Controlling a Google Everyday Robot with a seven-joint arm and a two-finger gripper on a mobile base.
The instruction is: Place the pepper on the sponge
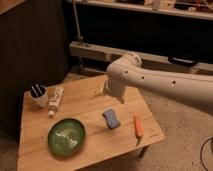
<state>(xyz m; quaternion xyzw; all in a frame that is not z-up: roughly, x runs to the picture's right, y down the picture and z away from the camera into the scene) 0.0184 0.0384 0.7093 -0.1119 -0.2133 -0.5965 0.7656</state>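
Observation:
The pepper point(138, 127), slender and orange-red, lies on the right part of the wooden table point(90, 155), near its right edge. The blue sponge point(111, 118) lies just left of it, with a small gap between them. My white arm reaches in from the right and bends down over the back of the table. Its gripper point(101, 91) hangs at the far middle of the tabletop, largely hidden behind the wrist. It is open and holds nothing, and it sits behind the sponge.
A green bowl point(66, 135) sits at the front left. A white tube point(55, 101) lies at the back left beside a white cup point(39, 95) with dark utensils. A dark wall and a shelf stand behind the table, and speckled floor lies to the right.

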